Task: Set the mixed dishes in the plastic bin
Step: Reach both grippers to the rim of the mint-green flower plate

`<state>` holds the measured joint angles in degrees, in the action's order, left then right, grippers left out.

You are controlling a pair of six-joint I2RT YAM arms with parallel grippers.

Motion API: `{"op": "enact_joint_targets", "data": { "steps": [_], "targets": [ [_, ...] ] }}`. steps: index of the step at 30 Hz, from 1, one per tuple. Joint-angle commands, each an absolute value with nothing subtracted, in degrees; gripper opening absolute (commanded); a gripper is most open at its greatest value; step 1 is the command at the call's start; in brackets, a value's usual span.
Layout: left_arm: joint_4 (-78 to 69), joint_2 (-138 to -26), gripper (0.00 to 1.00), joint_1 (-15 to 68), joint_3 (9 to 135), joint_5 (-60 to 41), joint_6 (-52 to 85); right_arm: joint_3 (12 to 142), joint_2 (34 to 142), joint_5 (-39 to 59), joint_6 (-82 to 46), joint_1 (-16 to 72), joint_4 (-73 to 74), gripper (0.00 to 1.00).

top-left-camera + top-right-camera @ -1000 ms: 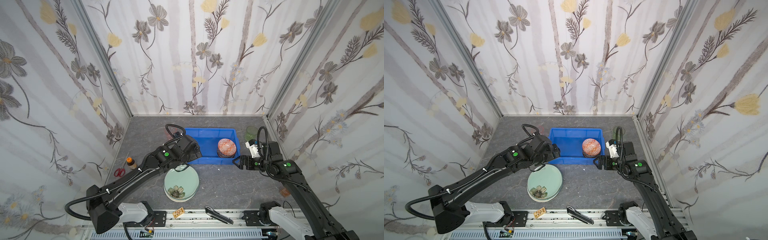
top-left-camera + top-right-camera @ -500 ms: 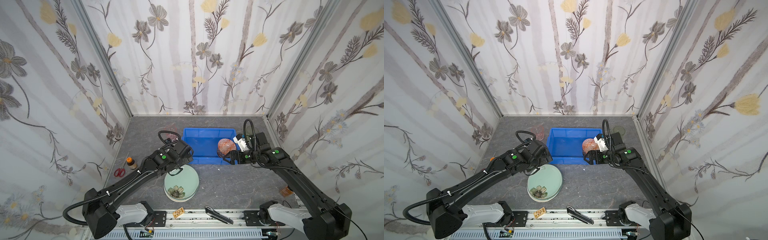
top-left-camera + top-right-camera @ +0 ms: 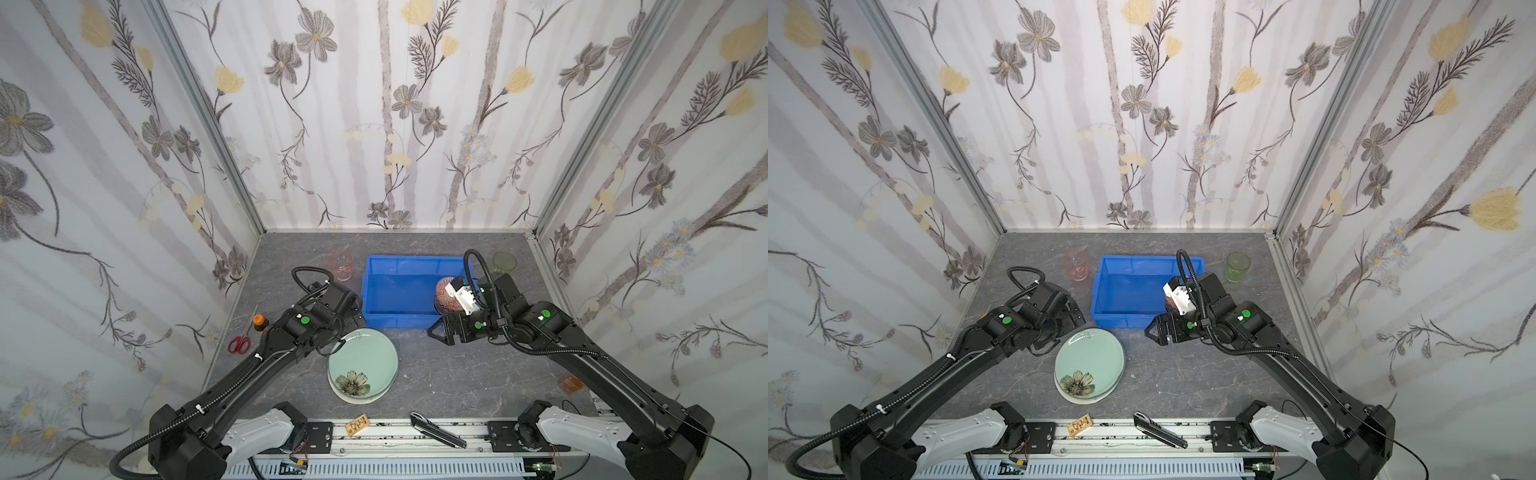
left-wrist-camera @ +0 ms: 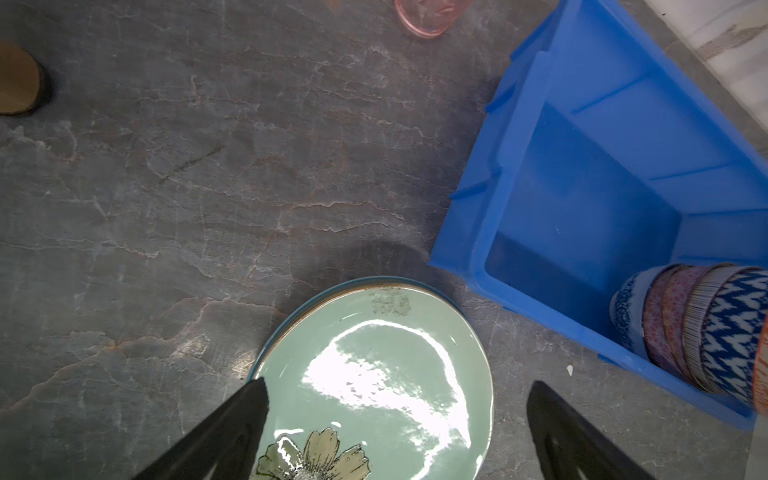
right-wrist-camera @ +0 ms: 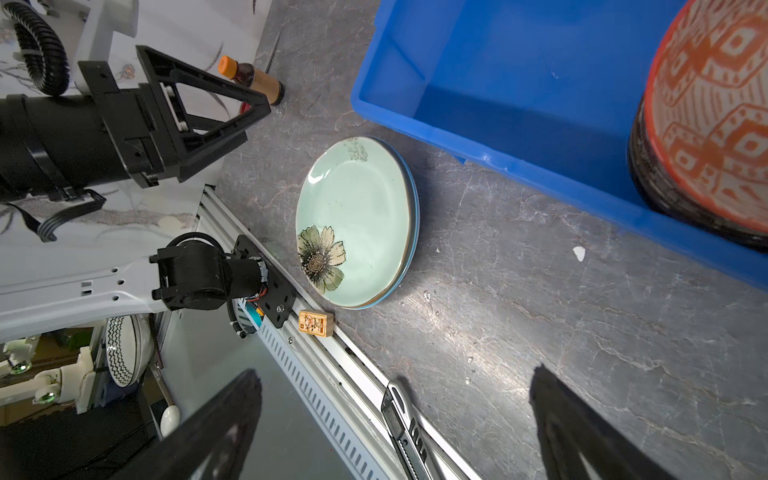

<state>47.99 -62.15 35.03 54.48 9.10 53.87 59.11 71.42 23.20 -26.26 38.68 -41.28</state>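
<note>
The plastic bin (image 3: 407, 266) (image 3: 1142, 259) is a blue tub at the back middle. A stack of patterned bowls (image 3: 442, 293) (image 4: 706, 328) leans in its right end, an orange one (image 5: 706, 104) outermost. A stack of plates topped by a pale green one with a dark flower (image 3: 363, 365) (image 3: 1090, 363) (image 5: 357, 216) lies in front of the bin. My left gripper (image 4: 397, 384) (image 3: 1074, 318) hangs open over that plate's far edge. My right gripper (image 3: 436, 332) (image 5: 395, 372) is open and empty before the bin's front wall. A pink tumbler (image 3: 341, 266) and a green tumbler (image 3: 505, 262) flank the bin.
Red-handled scissors (image 3: 239, 344) and an orange-capped brown bottle (image 3: 259, 322) (image 5: 253, 79) sit by the left wall. A utility knife (image 3: 436, 434) (image 5: 407, 428) and a small orange block (image 3: 358, 424) lie on the front rail. Walls close in on three sides.
My right gripper has come away from the bowls in the bin, leftward and toward the front. My left gripper has drawn back from the bin's left corner to the plates. Both stayed open.
</note>
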Motion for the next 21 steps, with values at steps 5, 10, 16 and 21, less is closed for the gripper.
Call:
{"op": "enact_joint_targets", "data": {
  "steps": [5,10,16,21],
  "targets": [
    [48.4,-56.6,1.0,28.5,47.9,-1.5,45.7,51.2,71.4,19.1,-38.1,44.4,-26.1,1.0],
    [48.3,-55.6,1.0,26.1,43.9,-6.8,40.3,47.6,74.1,19.9,-42.9,46.6,-17.8,1.0],
    [47.7,-52.6,1.0,23.8,40.5,-10.1,38.1,46.0,78.3,20.8,-46.2,49.6,-10.3,0.98],
    [43.4,-51.1,1.0,22.5,36.9,-17.0,36.1,45.9,82.7,22.1,-46.2,50.8,-4.1,0.97]
  ]
}}
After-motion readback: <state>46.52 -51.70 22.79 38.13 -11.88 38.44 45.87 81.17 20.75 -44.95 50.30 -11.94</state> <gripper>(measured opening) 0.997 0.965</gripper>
